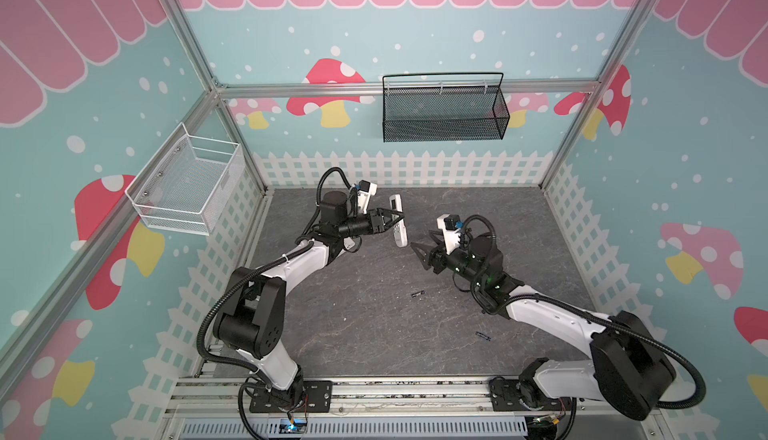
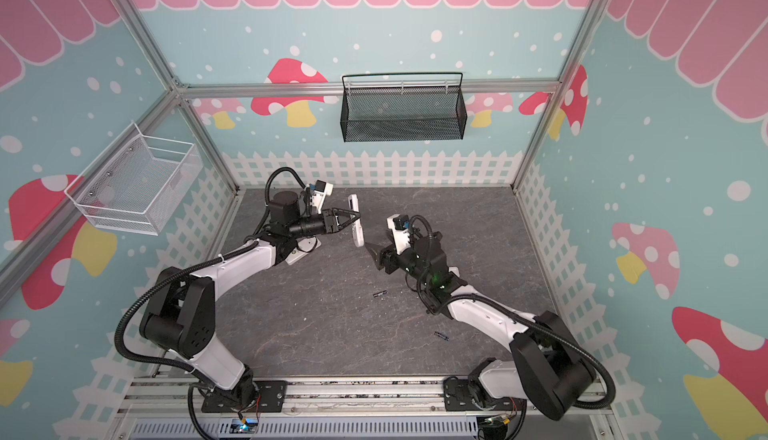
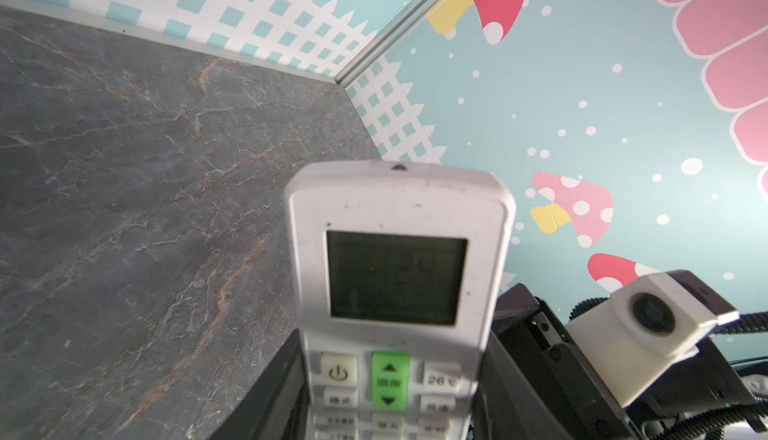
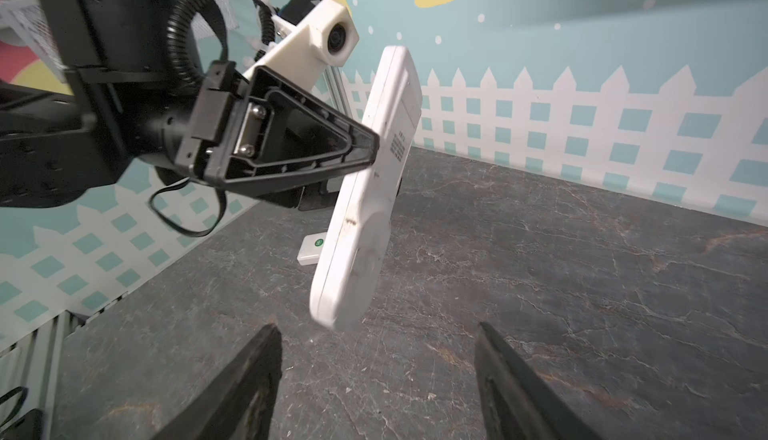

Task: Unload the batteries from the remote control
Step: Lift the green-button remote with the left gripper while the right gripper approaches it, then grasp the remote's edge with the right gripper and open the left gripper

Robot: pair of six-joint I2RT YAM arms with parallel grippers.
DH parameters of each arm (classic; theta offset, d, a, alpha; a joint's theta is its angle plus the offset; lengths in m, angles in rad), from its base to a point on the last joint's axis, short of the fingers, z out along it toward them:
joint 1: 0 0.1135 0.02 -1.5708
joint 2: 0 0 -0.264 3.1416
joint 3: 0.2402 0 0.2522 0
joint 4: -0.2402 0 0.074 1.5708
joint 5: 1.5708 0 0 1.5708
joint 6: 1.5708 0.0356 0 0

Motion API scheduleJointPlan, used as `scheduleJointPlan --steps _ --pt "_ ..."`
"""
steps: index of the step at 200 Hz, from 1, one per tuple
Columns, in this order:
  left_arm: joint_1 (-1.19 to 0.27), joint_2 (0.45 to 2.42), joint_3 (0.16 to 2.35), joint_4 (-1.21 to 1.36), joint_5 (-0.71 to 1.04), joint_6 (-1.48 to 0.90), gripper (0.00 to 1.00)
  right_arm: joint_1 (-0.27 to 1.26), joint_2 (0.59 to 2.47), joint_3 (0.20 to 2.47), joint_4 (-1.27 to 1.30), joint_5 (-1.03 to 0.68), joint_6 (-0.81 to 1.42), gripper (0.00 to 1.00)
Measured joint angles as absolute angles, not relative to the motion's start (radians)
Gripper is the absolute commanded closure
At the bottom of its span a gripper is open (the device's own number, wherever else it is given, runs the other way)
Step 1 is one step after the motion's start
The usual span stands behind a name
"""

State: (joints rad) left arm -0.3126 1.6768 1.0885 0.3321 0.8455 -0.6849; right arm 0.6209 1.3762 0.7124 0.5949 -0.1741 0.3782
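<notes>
Left gripper (image 1: 395, 218) clamps the white remote (image 1: 400, 236) off the table. Right gripper (image 1: 420, 238) stands open, empty, just beside its lower end.

The remote control (image 4: 365, 192) is white plastic, matt and scuffed (a brownish scratch marks its back), with a smooth grey display window (image 3: 397, 278) on its face. The tabletop (image 1: 374, 334) looks like matt grey stone with pale and rusty veins. The black basket (image 1: 444, 120) is fine metal mesh, the white basket (image 1: 187, 192) is coated wire mesh, and the frame rail (image 1: 270, 92) is dull, silvery metal.
</notes>
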Motion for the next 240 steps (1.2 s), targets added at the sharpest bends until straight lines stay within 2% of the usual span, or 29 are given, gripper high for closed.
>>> scheduleJointPlan --steps 44,68,82,93,107,127,162,201,240 --pt "-0.323 1.677 1.087 0.370 0.820 -0.722 0.56 0.669 1.520 0.811 0.599 -0.100 0.359 0.34" --pt "-0.323 1.677 1.087 0.379 0.800 -0.731 0.56 0.675 1.557 0.822 0.605 -0.077 0.343 0.46" --pt "-0.324 1.677 1.087 0.380 0.786 -0.730 0.56 0.683 1.580 0.839 0.607 -0.071 0.338 0.60" --pt "-0.324 1.677 1.087 0.381 0.775 -0.730 0.53 0.688 1.595 0.853 0.607 -0.067 0.343 0.78" --pt "-0.324 1.677 1.087 0.377 0.751 -0.733 0.43 0.695 1.602 0.860 0.606 -0.038 0.321 1.00" --pt "-0.326 1.677 1.087 0.367 0.737 -0.732 0.24 0.695 1.602 0.860 0.606 -0.022 0.312 1.00" --pt "-0.331 1.677 1.093 0.329 0.758 -0.709 0.10 0.684 1.585 0.844 0.587 0.042 0.274 1.00" --pt "-0.315 1.644 1.133 0.192 0.802 -0.655 0.07 0.643 1.502 0.785 0.555 0.104 0.192 1.00" --pt "-0.253 1.548 1.195 0.035 0.861 -0.593 0.11 0.624 1.408 0.744 0.547 0.221 -0.019 1.00"
